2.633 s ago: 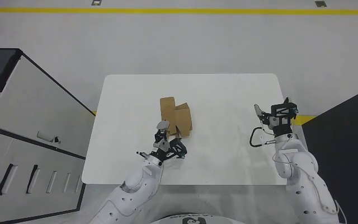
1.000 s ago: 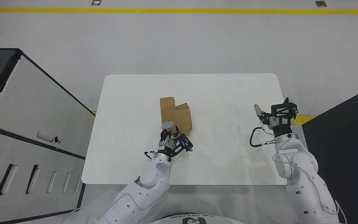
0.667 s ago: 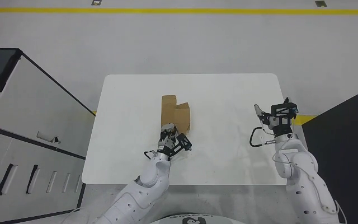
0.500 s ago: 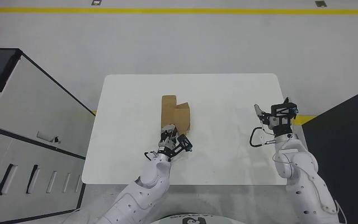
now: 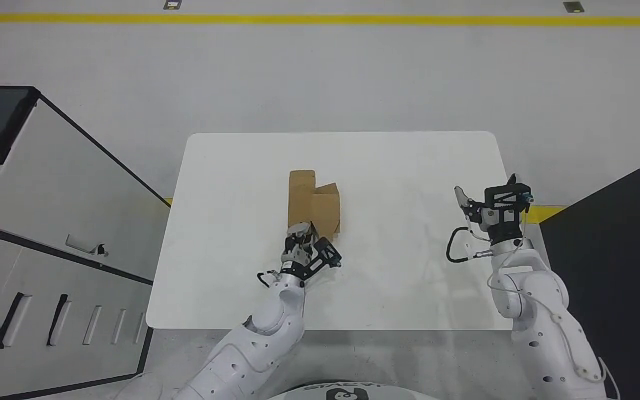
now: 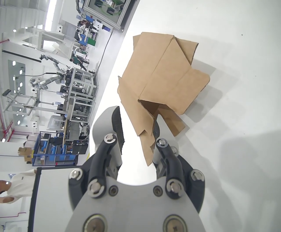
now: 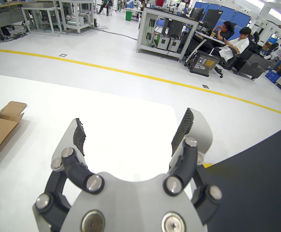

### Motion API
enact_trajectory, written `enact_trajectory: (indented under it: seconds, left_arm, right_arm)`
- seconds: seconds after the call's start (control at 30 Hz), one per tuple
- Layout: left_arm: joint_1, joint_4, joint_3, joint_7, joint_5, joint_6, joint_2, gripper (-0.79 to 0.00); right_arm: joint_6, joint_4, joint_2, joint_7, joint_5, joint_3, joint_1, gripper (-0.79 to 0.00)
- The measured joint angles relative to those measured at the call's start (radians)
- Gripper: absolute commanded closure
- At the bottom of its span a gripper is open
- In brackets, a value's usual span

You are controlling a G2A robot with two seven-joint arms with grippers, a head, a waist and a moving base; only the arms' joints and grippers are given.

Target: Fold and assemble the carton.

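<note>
**No readable text**

No words, numbers or labels can be read on anything here. The carton (image 5: 314, 203) shows plain brown cardboard on every face in sight. The monitors (image 7: 198, 13) in the room far behind are too small to make out. One marking is a plain yellow line (image 5: 320, 19) painted on the floor (image 5: 320, 80) beyond the far edge of the table (image 5: 420, 170). It carries no lettering.
</note>
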Motion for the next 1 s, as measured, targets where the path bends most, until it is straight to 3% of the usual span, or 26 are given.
enact_trajectory:
  seconds: [0.33, 0.43, 0.47, 0.8, 1.0]
  left_arm:
    - [-0.006, 0.023, -0.006, -0.018, -0.008, 0.021, -0.015, -0.262]
    - [-0.007, 0.026, -0.011, -0.019, -0.025, 0.027, -0.019, -0.139]
    - [-0.008, 0.026, -0.013, -0.017, -0.034, 0.028, -0.021, 0.0]
    - [0.002, 0.008, -0.05, 0.04, -0.095, 0.021, -0.024, 0.0]
    - [0.041, -0.077, -0.1, 0.095, -0.067, -0.026, -0.007, 0.0]
  right_arm:
    - [0.0, 0.0, 0.0, 0.0, 0.0, 0.0, 0.0, -0.785]
    - [0.0, 0.0, 0.0, 0.0, 0.0, 0.0, 0.0, -0.785]
    - [0.0, 0.0, 0.0, 0.0, 0.0, 0.0, 0.0, -0.785]
    - [0.0, 0.0, 0.0, 0.0, 0.0, 0.0, 0.0, -0.785]
    - [0.0, 0.0, 0.0, 0.0, 0.0, 0.0, 0.0, -0.785]
